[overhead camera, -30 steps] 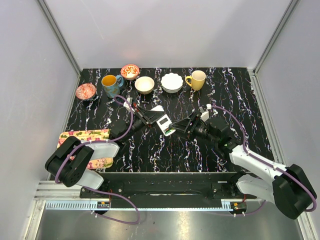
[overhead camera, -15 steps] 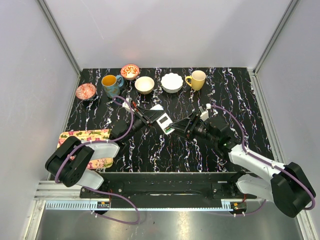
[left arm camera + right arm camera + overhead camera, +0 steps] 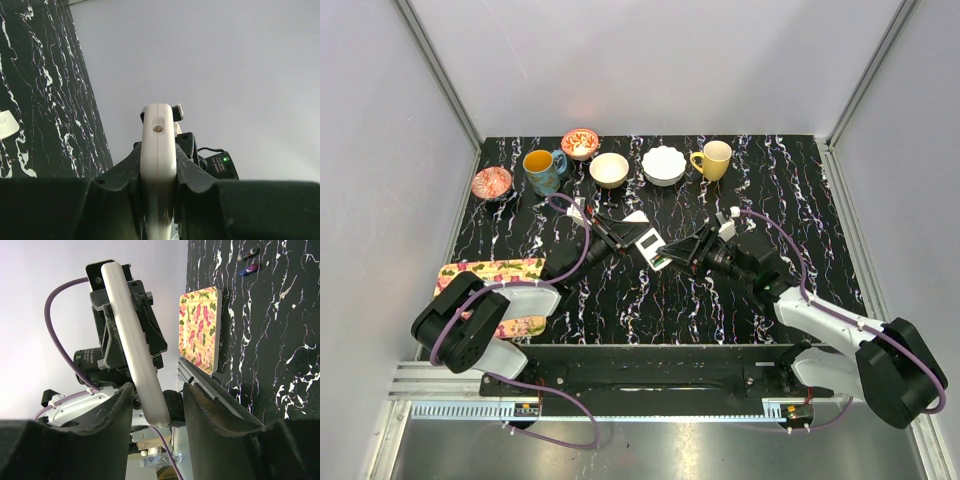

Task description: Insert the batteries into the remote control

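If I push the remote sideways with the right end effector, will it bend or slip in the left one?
Probably stiff: the remote control looks straight though one end juts free of the left end effector. Its smooth white shell may slip or pivot under a side push. Thin slab, likely light.

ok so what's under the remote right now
Black marbled table, with air between: the remote is held up off it, the left gripper shut on one end. The patch directly beneath is hidden from above.

White-black arms (image 3: 820, 320), purple cables (image 3: 47, 315), black fingers (image 3: 110, 420)
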Available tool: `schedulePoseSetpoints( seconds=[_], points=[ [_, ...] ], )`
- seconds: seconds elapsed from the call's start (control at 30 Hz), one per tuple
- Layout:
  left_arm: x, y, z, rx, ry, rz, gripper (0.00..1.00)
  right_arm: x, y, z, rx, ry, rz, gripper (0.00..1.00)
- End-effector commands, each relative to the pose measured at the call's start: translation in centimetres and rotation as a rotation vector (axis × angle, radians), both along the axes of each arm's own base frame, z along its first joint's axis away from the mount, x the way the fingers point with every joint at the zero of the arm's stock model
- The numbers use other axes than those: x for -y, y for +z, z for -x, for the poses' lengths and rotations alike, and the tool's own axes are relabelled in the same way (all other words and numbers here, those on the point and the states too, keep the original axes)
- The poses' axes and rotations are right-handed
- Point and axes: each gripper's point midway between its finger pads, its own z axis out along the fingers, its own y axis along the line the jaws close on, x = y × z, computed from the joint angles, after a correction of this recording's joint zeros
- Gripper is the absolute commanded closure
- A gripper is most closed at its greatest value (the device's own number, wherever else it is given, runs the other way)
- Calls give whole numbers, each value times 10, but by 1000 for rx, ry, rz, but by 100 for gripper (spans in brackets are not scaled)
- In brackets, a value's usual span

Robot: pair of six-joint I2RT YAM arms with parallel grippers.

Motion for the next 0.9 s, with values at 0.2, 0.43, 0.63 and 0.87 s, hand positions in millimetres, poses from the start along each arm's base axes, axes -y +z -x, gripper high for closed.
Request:
schedulePoseSetpoints(
  seconds=[0.2,0.43,0.63,0.87],
  points=[
    [-29,130,28,392,33,352,100,-4,-18,7,-46,43,39,69],
    [-25,121,27,365,21,344,100,-5,-13,7,-37,50,47,90],
    [-18,107,27,327,-29,323,84,-5,-6,12,-4,83,79,100],
    [-11,99,34,319,-108,296,62,-7,-2,17,15,127,110,100]
  ],
)
